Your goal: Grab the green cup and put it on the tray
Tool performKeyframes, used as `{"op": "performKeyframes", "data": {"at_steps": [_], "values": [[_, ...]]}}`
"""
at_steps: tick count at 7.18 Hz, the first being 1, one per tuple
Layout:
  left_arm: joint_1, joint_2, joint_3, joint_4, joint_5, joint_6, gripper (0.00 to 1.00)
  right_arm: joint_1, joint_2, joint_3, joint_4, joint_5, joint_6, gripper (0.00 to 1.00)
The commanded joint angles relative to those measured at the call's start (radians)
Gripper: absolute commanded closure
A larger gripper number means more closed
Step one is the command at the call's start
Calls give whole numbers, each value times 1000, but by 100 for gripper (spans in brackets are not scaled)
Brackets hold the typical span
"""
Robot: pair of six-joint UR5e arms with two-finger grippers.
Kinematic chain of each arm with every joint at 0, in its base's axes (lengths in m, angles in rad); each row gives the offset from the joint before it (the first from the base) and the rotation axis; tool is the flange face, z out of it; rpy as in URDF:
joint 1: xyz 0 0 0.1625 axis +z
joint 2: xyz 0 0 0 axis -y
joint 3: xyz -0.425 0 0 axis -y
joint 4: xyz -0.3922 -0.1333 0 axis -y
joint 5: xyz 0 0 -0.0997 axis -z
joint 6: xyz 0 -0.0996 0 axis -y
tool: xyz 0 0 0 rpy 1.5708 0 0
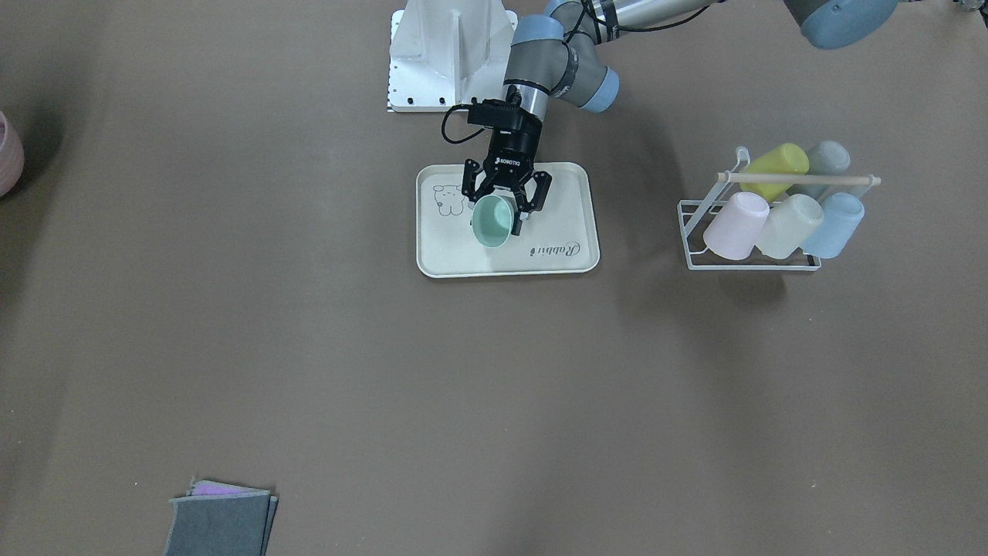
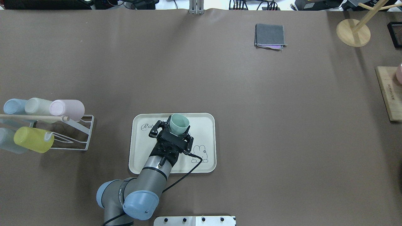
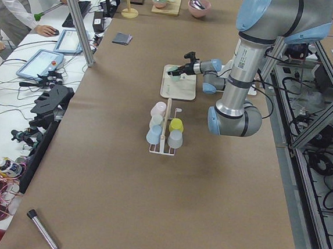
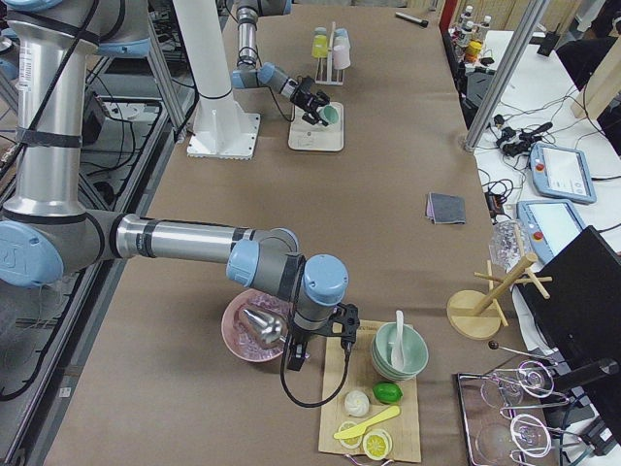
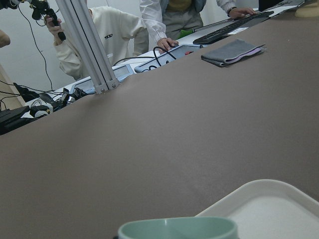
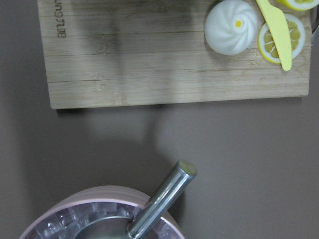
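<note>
My left gripper (image 1: 499, 218) is opening, its fingers still around the mint green cup (image 1: 492, 222) over the middle of the cream tray (image 1: 556, 251). The cup's mouth faces up and leans towards the far side of the table. In the overhead view the green cup (image 2: 179, 123) sits in the left gripper (image 2: 174, 129) above the tray (image 2: 205, 125). The left wrist view shows the cup's rim (image 5: 177, 228) and a tray corner (image 5: 279, 206). Whether the cup touches the tray I cannot tell. My right gripper (image 4: 318, 348) hovers by a pink bowl (image 4: 254, 335); it is open.
A white wire rack (image 2: 85, 133) with several pastel cups stands on the robot's left of the tray. A folded grey cloth (image 2: 270, 36) lies at the far side. A wooden board (image 2: 388, 94) with food and a wooden stand (image 2: 353, 33) are at the robot's right end.
</note>
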Motion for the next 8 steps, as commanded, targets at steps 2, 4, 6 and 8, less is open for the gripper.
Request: {"op": "performKeyframes", "data": {"at_steps": [2, 4, 6, 8], "values": [[2, 1, 2, -8, 0, 0, 24, 4, 1, -6, 14, 1, -2, 1], [2, 1, 2, -10, 2, 0, 24, 7, 1, -7, 14, 1, -8, 1], [2, 0, 1, -10, 0, 2, 19, 9, 1, -7, 14, 1, -11, 1], [2, 0, 1, -8, 0, 2, 17, 10, 1, -9, 14, 1, -11, 1]]}}
